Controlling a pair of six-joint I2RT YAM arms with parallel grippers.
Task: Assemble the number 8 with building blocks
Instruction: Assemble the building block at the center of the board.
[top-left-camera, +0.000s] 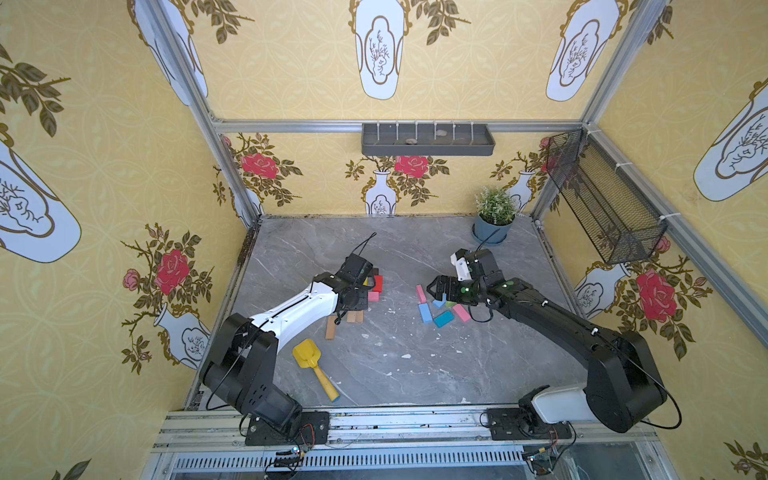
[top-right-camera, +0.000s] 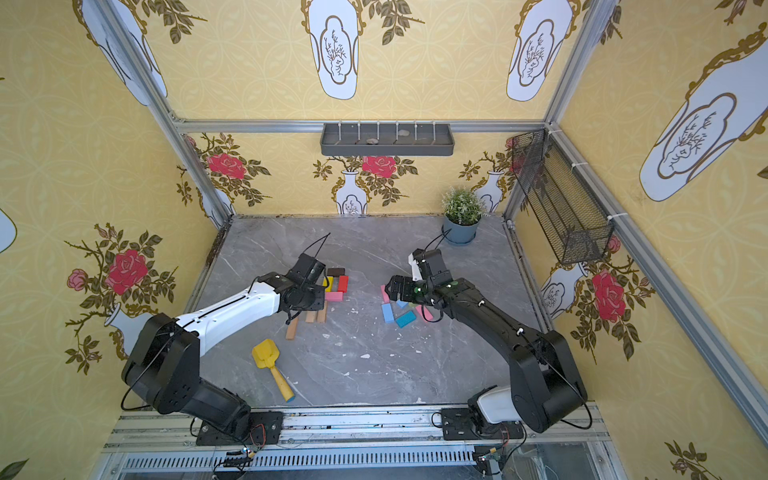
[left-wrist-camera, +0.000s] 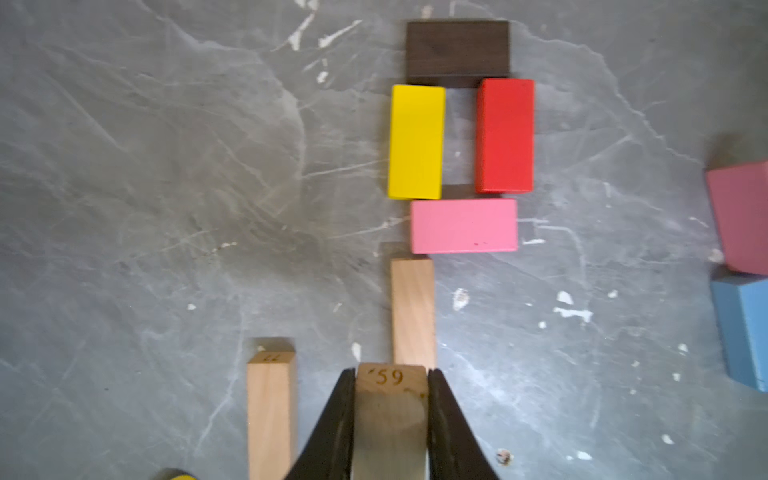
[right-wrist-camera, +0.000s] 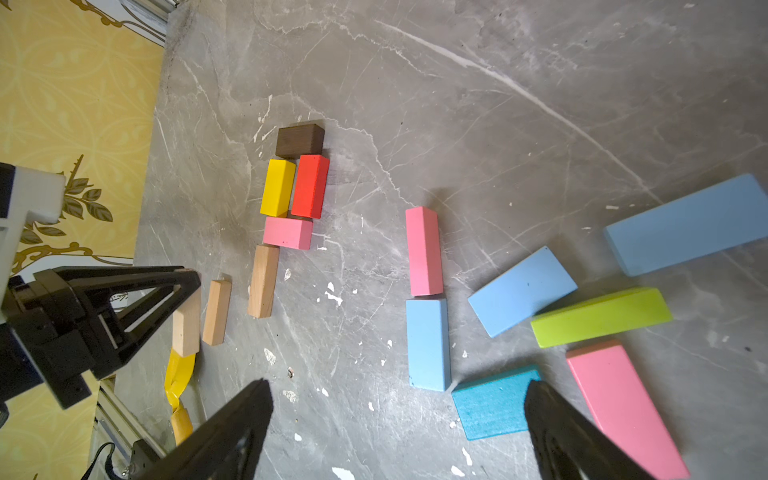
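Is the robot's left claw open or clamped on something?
Clamped. In the left wrist view the left gripper has both black jaws flat against the sides of a tan block stamped 59.

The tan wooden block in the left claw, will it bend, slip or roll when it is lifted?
Probably stiff: the tan block looks like solid wood, undeformed in the left claw. Likely light, being small. Flat faces suggest it would slide rather than roll.

Grey marble table (top-left-camera: 415, 374): blocks (top-left-camera: 443, 319), shovel (top-left-camera: 307, 354), potted plant (top-left-camera: 492, 226).
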